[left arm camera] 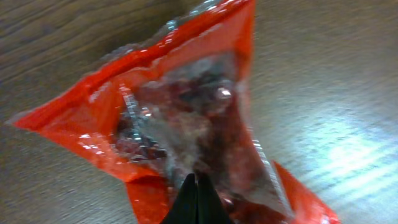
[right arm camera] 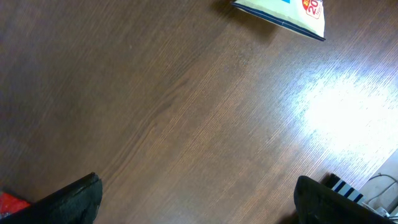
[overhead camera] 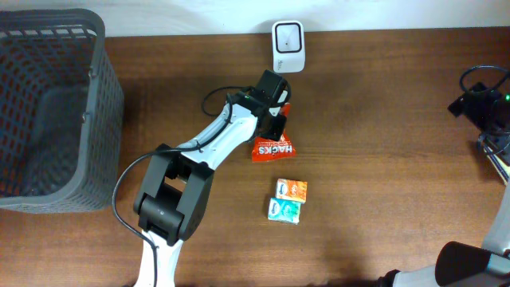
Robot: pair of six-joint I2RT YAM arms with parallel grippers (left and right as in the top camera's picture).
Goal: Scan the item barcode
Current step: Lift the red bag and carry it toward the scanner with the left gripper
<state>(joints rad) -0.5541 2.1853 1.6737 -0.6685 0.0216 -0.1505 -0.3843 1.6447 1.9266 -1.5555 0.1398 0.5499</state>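
The item is a red candy bag (overhead camera: 272, 148) with a clear window, lying on the wooden table just below the white scanner (overhead camera: 287, 44). My left gripper (overhead camera: 276, 119) is shut on the bag's middle. In the left wrist view the red bag (left arm camera: 186, 118) fills the frame, and the black fingertips (left arm camera: 196, 190) are pressed together on its plastic. No barcode shows on the side I see. My right gripper (right arm camera: 196, 193) stands open over bare wood, with nothing between its fingers.
A grey mesh basket (overhead camera: 48, 112) stands at the left. An orange pack (overhead camera: 292, 190) and a teal pack (overhead camera: 284, 210) lie below the bag. The right arm (overhead camera: 482, 104) is at the table's right edge. A white and blue pack (right arm camera: 283, 14) shows in the right wrist view.
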